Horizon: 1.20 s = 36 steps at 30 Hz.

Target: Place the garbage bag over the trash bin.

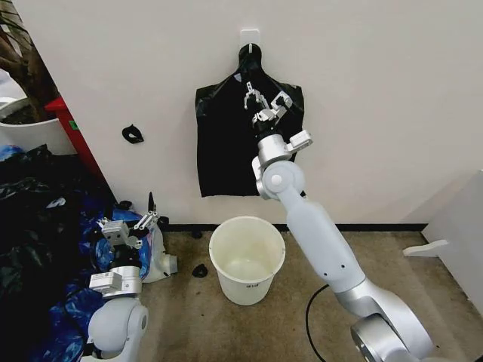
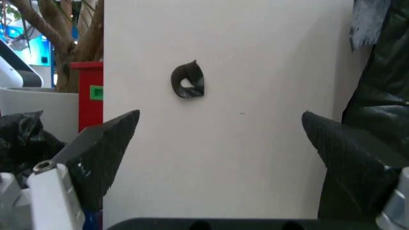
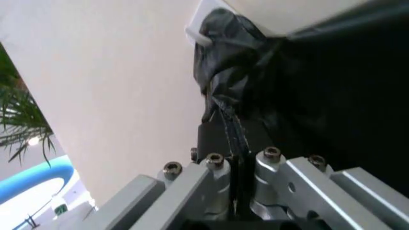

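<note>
Two claws: our right claw (image 1: 267,98) is closed on the bag (image 1: 223,143) hanging on the wall above the bin (image 1: 247,259); our left claw (image 1: 127,224) waits open well above the floor.

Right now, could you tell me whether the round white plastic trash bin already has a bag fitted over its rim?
No, the round white plastic trash bin stands bare and open on the floor, nothing over its rim.
</note>
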Motion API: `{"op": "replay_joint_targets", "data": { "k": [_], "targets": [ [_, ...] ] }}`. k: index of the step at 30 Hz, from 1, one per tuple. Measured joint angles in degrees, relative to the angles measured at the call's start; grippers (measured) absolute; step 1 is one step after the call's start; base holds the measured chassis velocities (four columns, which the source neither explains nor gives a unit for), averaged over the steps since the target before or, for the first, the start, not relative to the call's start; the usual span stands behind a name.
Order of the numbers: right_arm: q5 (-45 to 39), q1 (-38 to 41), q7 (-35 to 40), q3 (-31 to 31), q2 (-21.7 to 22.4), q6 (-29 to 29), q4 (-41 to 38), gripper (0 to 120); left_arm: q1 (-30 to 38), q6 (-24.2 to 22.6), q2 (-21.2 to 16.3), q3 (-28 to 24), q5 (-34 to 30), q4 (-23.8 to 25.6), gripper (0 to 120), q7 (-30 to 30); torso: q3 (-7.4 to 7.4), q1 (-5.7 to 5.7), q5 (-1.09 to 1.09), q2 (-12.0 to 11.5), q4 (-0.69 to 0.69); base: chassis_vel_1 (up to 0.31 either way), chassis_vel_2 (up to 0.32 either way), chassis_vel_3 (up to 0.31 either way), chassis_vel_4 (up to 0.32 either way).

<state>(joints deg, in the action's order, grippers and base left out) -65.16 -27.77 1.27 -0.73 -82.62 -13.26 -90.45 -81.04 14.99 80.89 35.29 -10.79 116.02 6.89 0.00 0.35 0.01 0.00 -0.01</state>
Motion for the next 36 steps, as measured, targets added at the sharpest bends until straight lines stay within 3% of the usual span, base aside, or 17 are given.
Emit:
{"op": "replay_joint_targets", "data": {
  "k": [9, 15, 23, 27, 31, 36],
  "targets": [
    [1.9, -9.5, -0.4, 1.2, 6.4, -0.2, -10.9, 0, 0.1, 0.1, -0.1, 0.1, -0.2, 0.0, 100, 0.3, -0.01, -0.01, 0.0, 0.0, -0.02, 0.0, 0.0, 0.0, 0.0],
    [5.8, -21.2, -2.1, 1.0, 9.9, -0.3, -18.7, 0, 0.3, 0.1, -0.4, -0.1, -0.3, 0.1, 100, 0.3, -0.02, -0.01, 0.0, 0.0, -0.03, 0.0, 0.0, 0.0, 0.0],
    [8.6, -26.2, -3.2, 1.7, 10.9, -0.8, -20.3, 0, 0.2, 0.1, -0.5, 0.0, -0.6, 0.3, 100, 0.3, -0.02, -0.01, 0.01, 0.0, -0.01, 0.0, 0.0, 0.0, 0.0],
    [14.3, -32.4, -4.7, 2.9, 12.5, -1.9, -21.1, 0, -0.1, 0.2, -0.5, -0.2, -0.6, 0.8, 100, 0.3, -0.01, -0.01, 0.0, 0.0, -0.02, 0.0, 0.0, 0.0, 0.0],
    [21.2, -36.5, -8.7, 3.3, 13.3, -3.8, -19.8, 0, -0.3, 0.2, -0.6, -0.4, -0.6, 1.0, 100, 0.3, -0.01, -0.01, -0.01, 0.0, 0.0, 0.0, 0.0, 0.0, 0.0],
    [31.4, -41.4, -19.0, 2.1, 14.7, -9.2, -14.3, 0, -0.4, 0.2, -1.2, -0.4, -1.0, 1.4, 100, 0.2, -0.01, -0.01, -0.01, 0.0, -0.01, 0.0, 0.0, 0.0, 0.0]
  ]
}}
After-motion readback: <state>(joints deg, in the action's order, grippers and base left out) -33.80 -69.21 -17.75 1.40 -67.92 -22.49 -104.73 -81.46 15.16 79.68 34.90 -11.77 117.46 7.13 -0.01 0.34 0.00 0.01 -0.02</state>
